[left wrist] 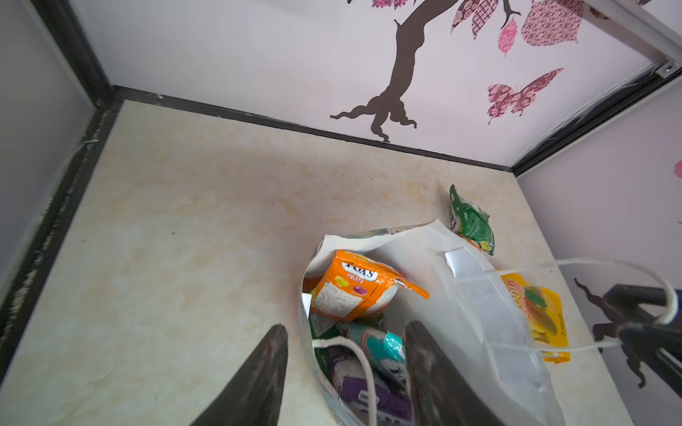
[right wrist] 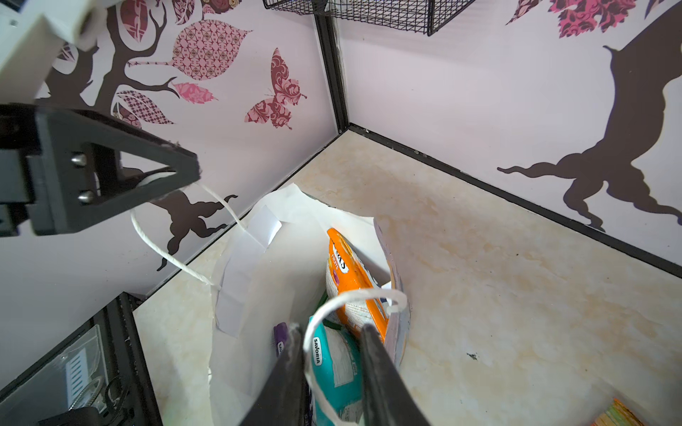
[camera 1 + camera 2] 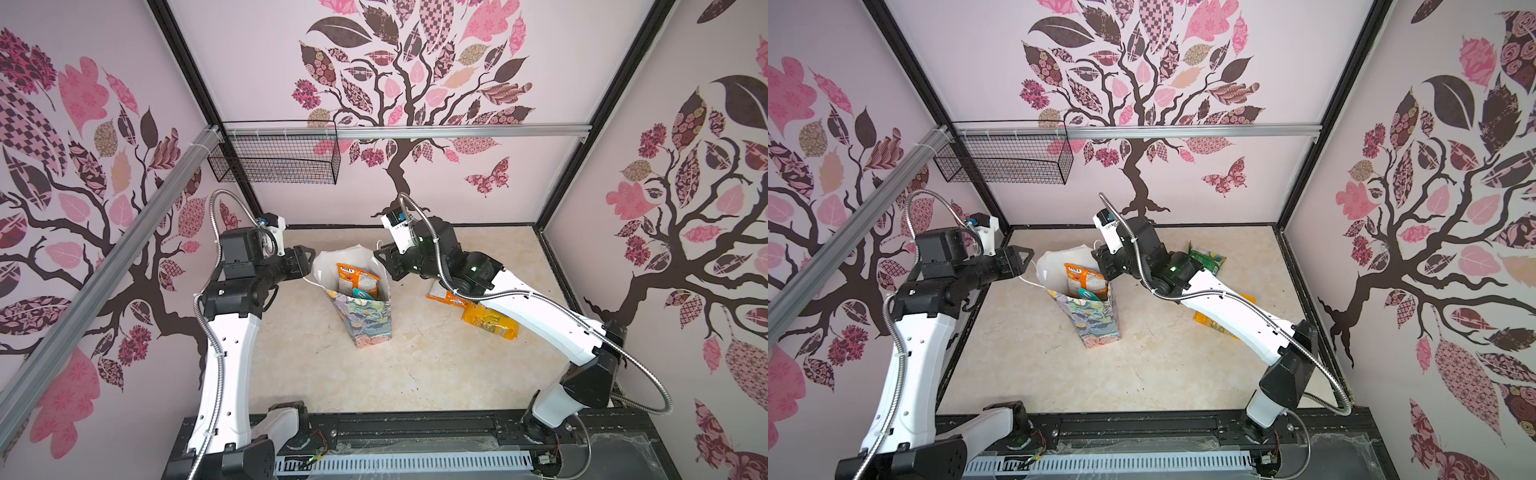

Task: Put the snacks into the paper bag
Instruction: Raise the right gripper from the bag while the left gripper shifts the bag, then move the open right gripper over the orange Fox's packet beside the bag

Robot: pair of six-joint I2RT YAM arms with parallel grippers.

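Note:
The paper bag (image 3: 370, 320) stands open mid-table, flowered outside and white inside (image 1: 479, 295). In it an orange snack packet (image 3: 357, 278) leans upright above a teal one (image 1: 383, 343) and a purple one (image 1: 369, 394). My left gripper (image 3: 309, 262) is open at the bag's left rim. In the left wrist view, the near wall and a slack cord handle (image 1: 365, 369) lie between its fingers. My right gripper (image 3: 384, 262) is open at the right rim, and the other cord loop (image 2: 354, 295) hangs loose between its fingers. Green (image 3: 1206, 259), yellow (image 3: 490, 320) and orange (image 3: 444, 297) snacks lie on the table to the right.
A black wire basket (image 3: 274, 158) hangs on the back wall at the left, under an aluminium rail (image 3: 457, 132). Patterned walls close the table in at the back and on both sides. My right arm (image 3: 540, 316) passes over the loose packets.

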